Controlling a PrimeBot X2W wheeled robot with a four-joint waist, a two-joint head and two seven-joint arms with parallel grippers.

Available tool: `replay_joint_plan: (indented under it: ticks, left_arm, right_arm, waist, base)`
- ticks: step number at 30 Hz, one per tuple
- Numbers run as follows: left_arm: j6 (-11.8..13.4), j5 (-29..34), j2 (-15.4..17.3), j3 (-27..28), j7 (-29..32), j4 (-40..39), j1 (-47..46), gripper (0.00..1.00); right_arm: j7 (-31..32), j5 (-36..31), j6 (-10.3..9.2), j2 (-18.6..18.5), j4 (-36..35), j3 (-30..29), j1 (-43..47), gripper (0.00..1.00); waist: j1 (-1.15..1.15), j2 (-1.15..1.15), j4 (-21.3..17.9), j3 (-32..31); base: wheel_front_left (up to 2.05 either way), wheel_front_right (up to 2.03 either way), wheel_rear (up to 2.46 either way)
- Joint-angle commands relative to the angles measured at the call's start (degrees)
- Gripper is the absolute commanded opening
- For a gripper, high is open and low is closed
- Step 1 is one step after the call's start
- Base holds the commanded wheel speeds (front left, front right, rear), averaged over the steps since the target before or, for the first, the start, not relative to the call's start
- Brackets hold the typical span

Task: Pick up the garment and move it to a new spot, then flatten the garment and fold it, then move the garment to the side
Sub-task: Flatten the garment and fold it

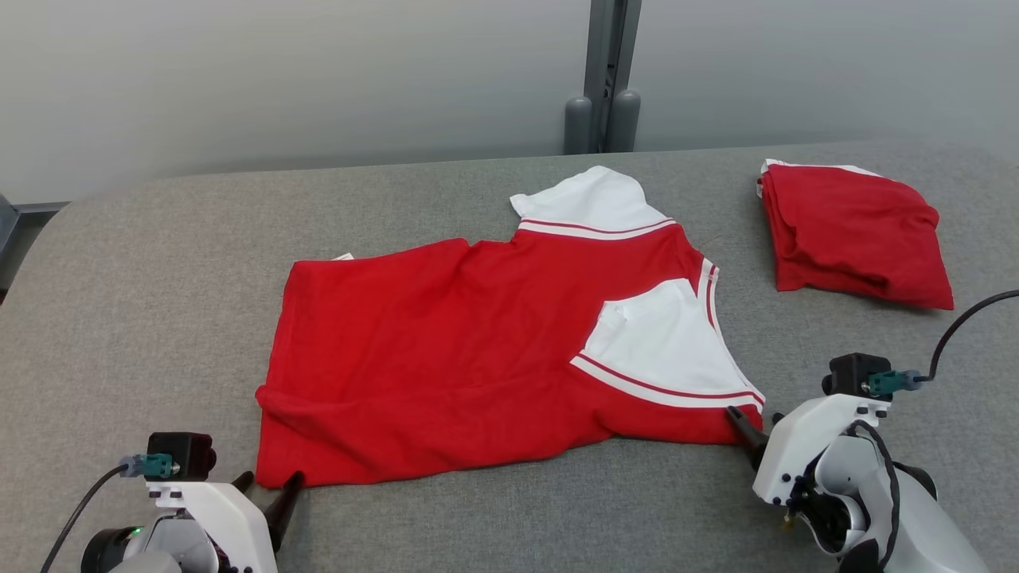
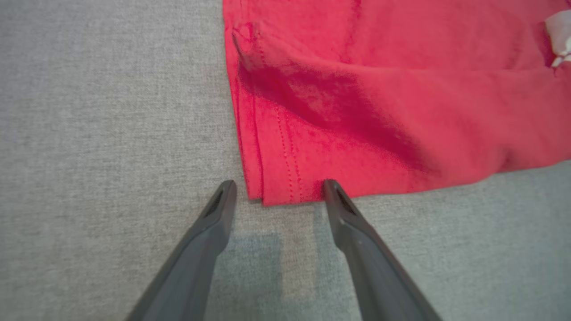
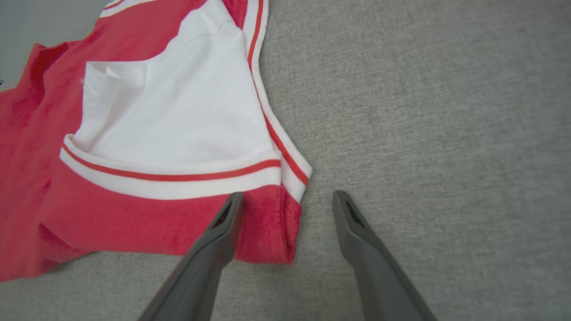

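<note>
Perhaps risky to close now: easy to pinch only the top layer of the garment, or to catch nothing at all, with the fingertips only at the very edge of the cloth. Easy also to lift unevenly and to make new wrinkles. Spread on the table, to the left of the pile and apart from it. Near hem corner between the fingers of the left gripper; near shoulder corner between those of the right gripper. Both opened wide, holding nothing.
</note>
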Motion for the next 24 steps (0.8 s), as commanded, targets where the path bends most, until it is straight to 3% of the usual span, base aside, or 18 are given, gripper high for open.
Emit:
replay_joint_plan:
  ticks: [1,7,8,9,10,12,24]
  left_arm:
    - [-0.31,0.05,0.05,0.06,-0.01,0.46,-1.05,1.00]
    - [-1.59,0.09,-1.15,-0.80,1.75,3.30,-2.31,1.00]
    - [-1.95,0.07,-1.36,-0.96,2.01,3.78,-2.49,1.00]
    - [-2.09,0.18,-1.50,-0.99,2.01,4.18,-2.79,0.81]
    - [-2.40,0.30,-1.67,-0.98,1.83,4.60,-2.98,0.46]
    - [-3.03,0.43,-2.01,-1.14,1.70,5.36,-3.06,0.00]
    - [-4.04,0.13,-1.93,-1.76,1.41,6.53,-1.05,0.00]
  right_arm:
    - [0.31,0.44,0.03,0.14,0.43,0.38,-0.04,1.00]
    - [0.43,2.90,0.03,0.21,0.41,3.19,-0.45,1.00]
    - [0.50,3.37,0.03,0.21,0.43,3.73,-0.50,0.75]
    - [0.41,3.82,0.03,0.22,0.34,4.24,-0.58,0.47]
    - [0.06,4.26,0.03,0.24,0.19,4.77,-0.66,0.31]
    - [-0.48,4.91,0.03,0.22,0.09,5.58,-0.80,0.00]
    - [-1.81,7.37,0.03,-0.44,1.10,6.97,0.95,0.00]
  waist:
    - [0.00,0.00,-0.10,0.09]
    - [0.00,0.00,-0.24,0.77]
    - [0.00,0.00,-0.25,0.86]
    - [0.00,0.00,-0.27,0.93]
    - [0.00,0.00,-0.28,0.95]
    - [0.00,0.00,-0.25,0.80]
    - [0.00,0.00,-0.16,-3.62]
  base:
    - [0.00,0.00,0.00]
    - [0.00,0.00,0.00]
    - [0.00,0.00,0.00]
    - [0.00,0.00,0.00]
    - [0.00,0.00,0.00]
    - [0.00,0.00,0.00]
    - [0.00,0.00,0.00]
